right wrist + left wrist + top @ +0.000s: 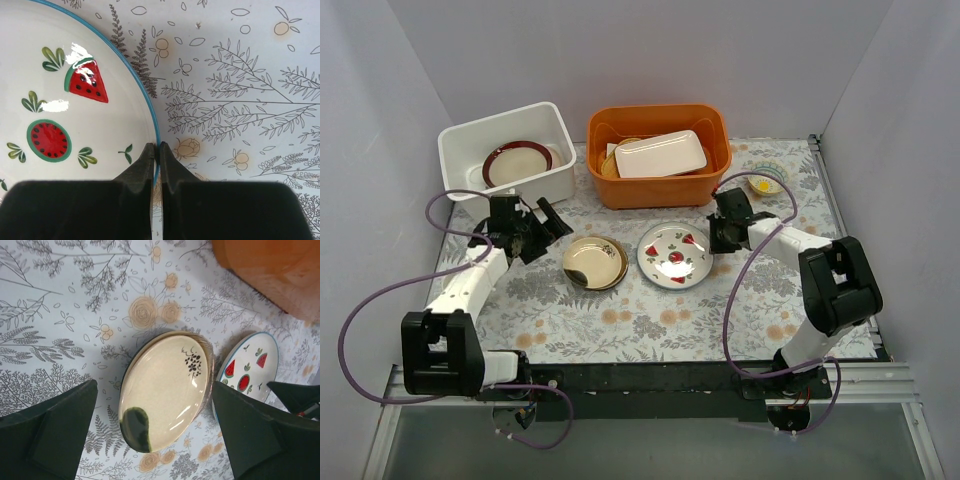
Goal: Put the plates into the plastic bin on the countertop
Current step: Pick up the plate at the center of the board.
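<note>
- fingers of the left gripper [548, 238] are standing wide apart and gripping nothing, hanging over the cream plate [165, 390], which is showing between them in the left wrist view.
- fingers of the right gripper [155, 150] are pressing together right at the blue rim of the watermelon plate [75, 125]; whether that rim is being nipped between them i cannot tell.
- the countertop [620, 320] is carrying everything.
- the plastic bin [455, 150] is sitting at the far left, holding one dark-rimmed plate [517, 163] lying flat on its floor.
- the orange tub [710, 125] is standing just beside the bin on its right, holding a white rectangular dish [660, 153] lying over yellowish plates [610, 162].
- the cream plate is lying mid-countertop, outside the bin, stacked on a brown plate [618, 272] whose edge is peeking out.
- the watermelon plate is lying just beside that stack on the right, not touching it.
- a small bowl [765, 184] with a yellow centre is sitting near the far right, behind the right gripper.
</note>
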Controlling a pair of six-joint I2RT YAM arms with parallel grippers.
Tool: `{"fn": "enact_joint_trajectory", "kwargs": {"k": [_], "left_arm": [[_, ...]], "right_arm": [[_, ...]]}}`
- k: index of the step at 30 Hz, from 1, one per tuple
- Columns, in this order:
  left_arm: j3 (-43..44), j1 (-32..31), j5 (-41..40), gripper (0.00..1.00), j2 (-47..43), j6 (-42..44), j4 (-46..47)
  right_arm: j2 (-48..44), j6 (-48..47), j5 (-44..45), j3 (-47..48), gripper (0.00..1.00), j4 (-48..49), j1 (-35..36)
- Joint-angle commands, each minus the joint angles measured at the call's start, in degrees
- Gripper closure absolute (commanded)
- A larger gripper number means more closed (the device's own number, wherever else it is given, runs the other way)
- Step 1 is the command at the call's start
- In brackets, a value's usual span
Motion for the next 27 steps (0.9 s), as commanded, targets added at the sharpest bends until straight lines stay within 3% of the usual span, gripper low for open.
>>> {"fn": "enact_joint_trajectory", "kwargs": {"k": [1, 4, 8, 20, 27], "left_arm": [[4.2, 0.0, -2.8, 0.02, -3.6, 0.8, -5.5], [4.8, -0.7, 0.9, 0.02, -5.0, -1.4, -4.7], [4.5, -7.6, 3.1, 0.02, -5.6, -6.1, -1.7], [3.7, -35.9, -10.0, 0.02, 3.9, -21.1, 7.3], [2.6, -44.6, -12.6, 0.05, 11.6, -29.1, 13.6]], "right_arm": [[1.6, -4.1, 6.5, -5.1, 0.99, -10.3, -1.4], [0.4, -3.8, 5.6, -5.9, 0.99, -9.9, -1.6], [-2.0, -3.4, 1.5, -6.7, 0.99, -9.7, -2.0], [-9.5, -2.8, -9.3, -7.4, 0.99, -10.2, -7.3], [-13.5, -3.4, -11.3, -7.7, 0.99, -11.1, -10.7]]}}
